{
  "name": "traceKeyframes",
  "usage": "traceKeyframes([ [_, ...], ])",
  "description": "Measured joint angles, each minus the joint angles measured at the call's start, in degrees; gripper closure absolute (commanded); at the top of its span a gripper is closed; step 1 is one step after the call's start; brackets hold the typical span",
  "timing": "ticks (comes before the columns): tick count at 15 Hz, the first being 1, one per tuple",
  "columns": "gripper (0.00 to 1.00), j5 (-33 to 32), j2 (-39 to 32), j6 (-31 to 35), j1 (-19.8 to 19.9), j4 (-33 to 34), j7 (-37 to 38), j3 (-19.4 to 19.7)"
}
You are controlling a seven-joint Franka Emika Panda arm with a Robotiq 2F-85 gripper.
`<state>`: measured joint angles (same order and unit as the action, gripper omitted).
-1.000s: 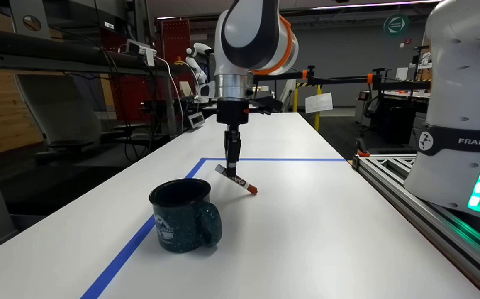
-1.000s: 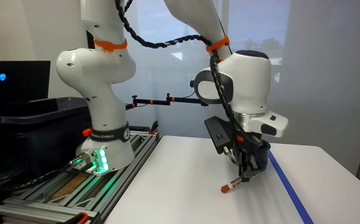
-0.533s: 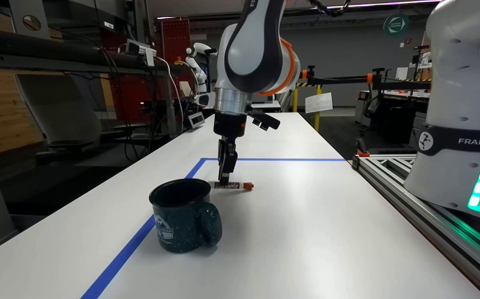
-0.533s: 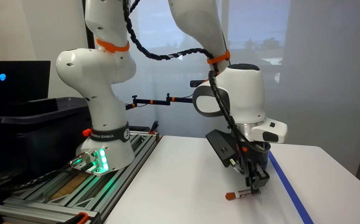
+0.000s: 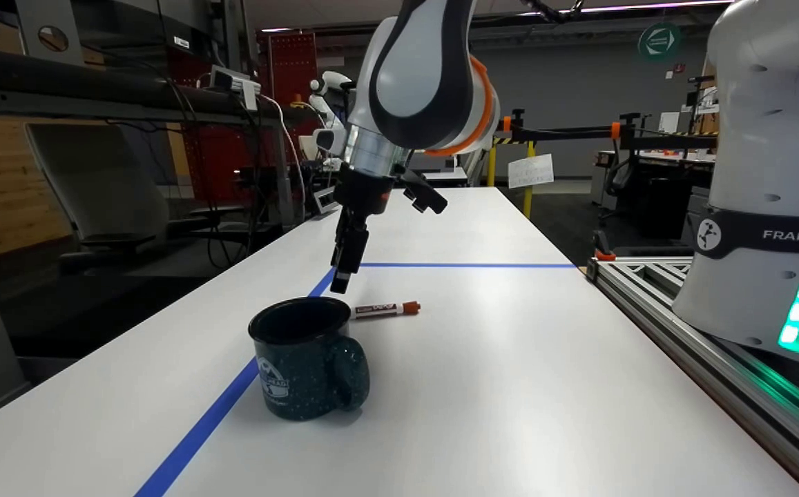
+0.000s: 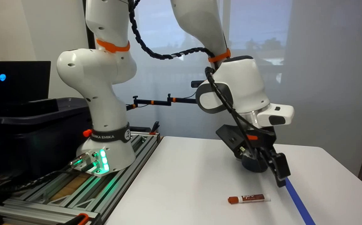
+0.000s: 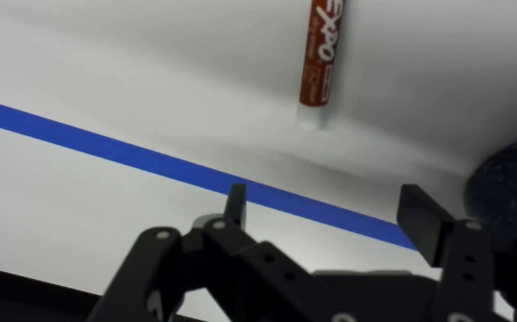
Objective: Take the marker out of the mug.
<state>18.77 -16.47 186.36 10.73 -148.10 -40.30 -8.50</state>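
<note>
The marker (image 5: 382, 311), reddish-brown with a pale end, lies flat on the white table behind the mug in an exterior view. Its whole length shows in an exterior view, the marker (image 6: 251, 198) resting outside the mug. The dark speckled mug (image 5: 302, 376) stands upright, its handle turned to the side; in an exterior view the arm hides most of the mug (image 6: 253, 164). My gripper (image 7: 324, 192) is open, fingers wide apart and nothing between them. Tilted, it hovers above the table, apart from the marker (image 7: 321, 62), past its pale end. The mug (image 7: 510, 183) shows at the wrist view's right edge.
A blue tape line (image 5: 206, 407) runs along the table and past the mug. The robot base (image 6: 105, 150) stands on a metal frame beside the table. A dark bin (image 6: 37, 134) is behind that base. The table's edge (image 7: 39, 281) shows in the wrist view.
A second ago the marker hung slanted in my gripper. It came down flat on the table and was let go. The gripper has opened, risen and tilted away from it.
</note>
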Motion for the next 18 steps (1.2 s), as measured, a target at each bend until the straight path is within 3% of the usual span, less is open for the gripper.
traceKeyframes([
  [2, 0.00, -1.33, 2.91, -3.23, -3.26, -0.15, 5.41, 4.13],
  [5, 0.00, -5.22, 8.31, -15.99, -11.84, 0.24, 12.63, 15.85],
  [7, 0.00, -10.15, 10.83, -24.67, -11.73, 1.44, 19.26, 16.15],
  [9, 0.00, -11.70, 12.46, -29.14, -11.71, 2.61, 22.66, 15.41],
  [18, 0.00, -11.78, 12.83, -30.07, -11.53, 2.68, 23.38, 15.23],
])
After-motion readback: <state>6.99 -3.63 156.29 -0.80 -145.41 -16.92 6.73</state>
